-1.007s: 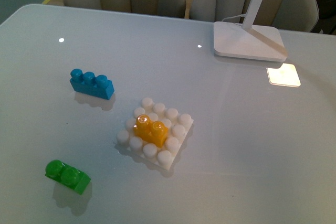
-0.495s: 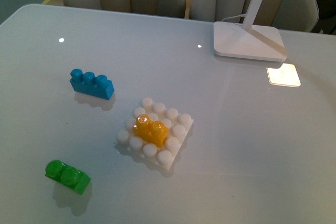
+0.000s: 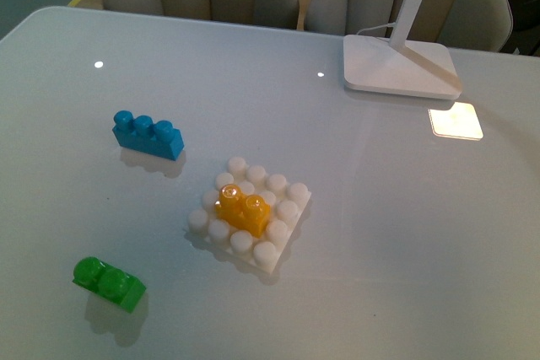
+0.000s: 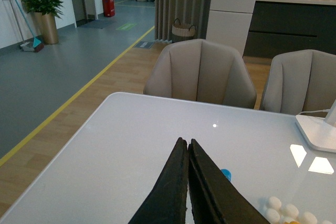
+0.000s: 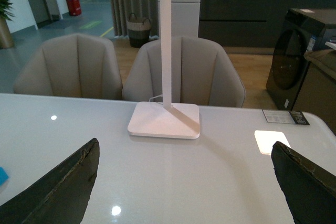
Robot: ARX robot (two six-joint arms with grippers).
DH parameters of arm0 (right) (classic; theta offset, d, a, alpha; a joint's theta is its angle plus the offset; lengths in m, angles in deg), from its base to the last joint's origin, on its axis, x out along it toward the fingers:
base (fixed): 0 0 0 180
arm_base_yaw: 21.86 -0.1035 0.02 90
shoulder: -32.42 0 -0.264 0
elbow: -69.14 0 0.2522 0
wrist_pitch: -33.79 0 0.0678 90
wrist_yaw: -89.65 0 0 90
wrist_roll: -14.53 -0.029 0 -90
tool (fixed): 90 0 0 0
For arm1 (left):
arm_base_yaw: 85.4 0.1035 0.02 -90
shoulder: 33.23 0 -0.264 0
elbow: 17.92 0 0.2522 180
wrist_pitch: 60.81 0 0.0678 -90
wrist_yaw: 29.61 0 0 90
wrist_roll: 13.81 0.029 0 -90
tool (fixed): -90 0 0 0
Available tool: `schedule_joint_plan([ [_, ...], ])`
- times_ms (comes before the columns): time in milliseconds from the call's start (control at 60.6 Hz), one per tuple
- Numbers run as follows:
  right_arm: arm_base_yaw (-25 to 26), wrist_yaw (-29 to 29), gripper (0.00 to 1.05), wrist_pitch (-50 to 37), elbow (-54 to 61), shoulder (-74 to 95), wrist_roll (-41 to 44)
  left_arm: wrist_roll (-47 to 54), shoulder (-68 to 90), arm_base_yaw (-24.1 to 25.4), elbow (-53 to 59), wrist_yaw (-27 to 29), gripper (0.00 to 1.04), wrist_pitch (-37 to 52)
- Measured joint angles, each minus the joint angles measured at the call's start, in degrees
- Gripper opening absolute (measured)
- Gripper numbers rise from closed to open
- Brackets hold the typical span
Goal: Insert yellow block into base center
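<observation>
Front view: yellow block (image 3: 243, 209) on base (image 3: 283, 215) center; left fingers (image 4: 178, 182) closed, right fingers (image 5: 63, 182) spread.

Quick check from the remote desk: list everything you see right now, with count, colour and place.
yellow block: one, yellow-orange, seated on the base's centre studs
base: one, white, mid-table
blue brick: one, blue, three studs, left of and beyond the base
green brick: one, green, two studs, near left
lamp foot: one, white, far right
table: one, pale grey
chairs: two, beige, behind the table
left end effector: one, black, shut, empty
right end effector: one, black, open, empty
</observation>
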Motion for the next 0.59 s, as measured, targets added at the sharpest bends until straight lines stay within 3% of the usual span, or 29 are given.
schedule_joint_plan([
  [314,0.0,0.0,0.96,0.0,0.0,0.0,0.0,0.0,0.0,0.0,0.0,0.0,0.04,0.0],
  [462,0.0,0.0,0.96,0.0,0.0,0.0,0.0,0.0,0.0,0.0,0.0,0.0,0.3,0.0],
  [594,0.0,0.0,0.96,0.0,0.0,0.0,0.0,0.0,0.0,0.0,0.0,0.0,0.6,0.0],
])
